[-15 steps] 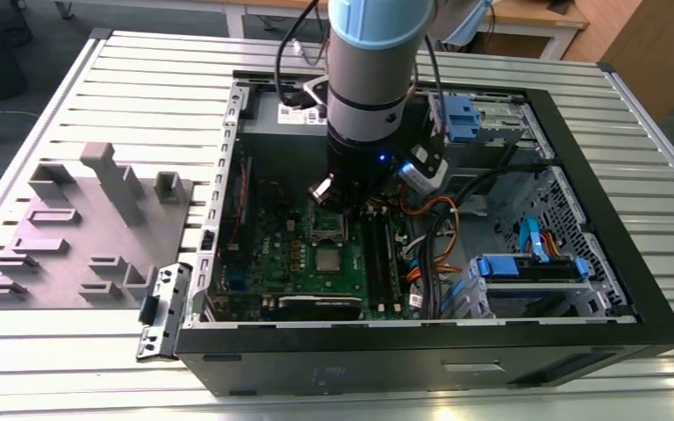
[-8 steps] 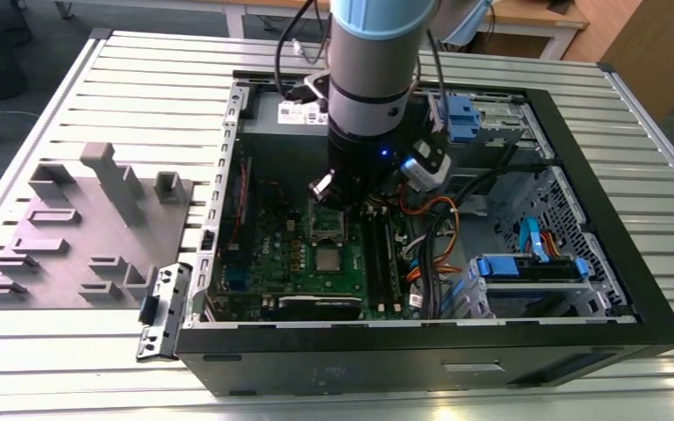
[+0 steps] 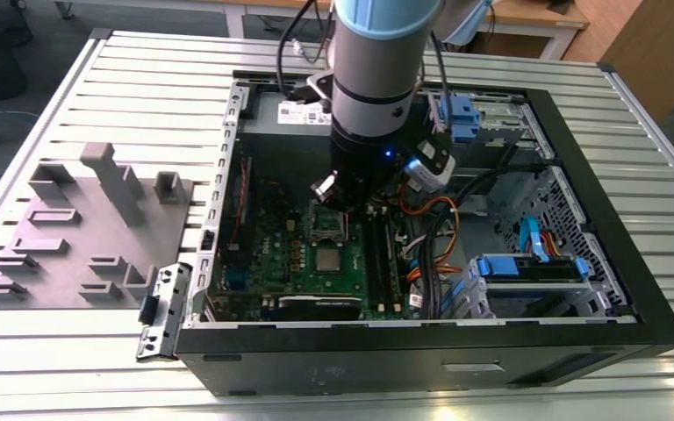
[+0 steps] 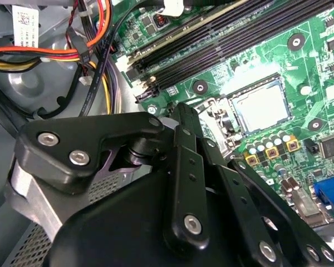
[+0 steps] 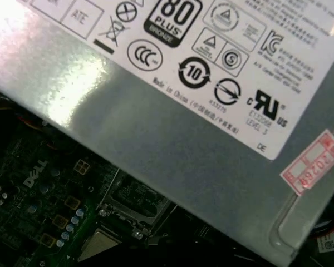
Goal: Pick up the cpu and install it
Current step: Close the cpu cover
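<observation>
Aluminium slats form the table (image 3: 56,351), and on it stands a black computer case (image 3: 431,368), open so that its inside shows. On the exterior view's left of the case lies a grey moulded fixture plate (image 3: 80,237). The robot arm (image 3: 372,79) reaches down into the case, near the grey power supply (image 5: 172,139) with its white label. A green motherboard (image 3: 284,254) covers the case floor. The black gripper (image 3: 347,200) hangs low over the board, close to the shiny socket frame (image 3: 327,226); its jaws are pressed together, with nothing between them. The cpu (image 3: 329,260), a small silver-grey square, seems to lie flat on the motherboard just beside the socket frame, apart from the gripper. It appears in both wrist views as a pale square (image 4: 261,105) (image 5: 100,245).
</observation>
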Controlling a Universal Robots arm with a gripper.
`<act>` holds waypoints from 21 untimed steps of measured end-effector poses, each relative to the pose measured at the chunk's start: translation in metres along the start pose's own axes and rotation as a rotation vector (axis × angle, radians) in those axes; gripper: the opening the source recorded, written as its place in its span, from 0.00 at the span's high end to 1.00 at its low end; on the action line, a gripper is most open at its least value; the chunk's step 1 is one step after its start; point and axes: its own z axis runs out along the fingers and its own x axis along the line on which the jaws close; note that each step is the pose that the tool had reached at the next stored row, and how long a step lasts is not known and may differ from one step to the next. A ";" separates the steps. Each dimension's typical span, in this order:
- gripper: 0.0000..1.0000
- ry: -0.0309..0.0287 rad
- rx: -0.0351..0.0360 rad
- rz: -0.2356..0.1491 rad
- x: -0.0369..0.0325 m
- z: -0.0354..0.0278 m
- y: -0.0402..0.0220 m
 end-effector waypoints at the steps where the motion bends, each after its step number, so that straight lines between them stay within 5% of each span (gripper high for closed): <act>1: 0.89 0.0001 0.0000 0.000 -0.0003 0.0002 -0.0002; 12: 0.89 0.0001 -0.0010 -0.021 -0.0030 0.0114 0.0058; 21: 0.89 0.0001 -0.0011 -0.021 0.0002 0.0131 0.0076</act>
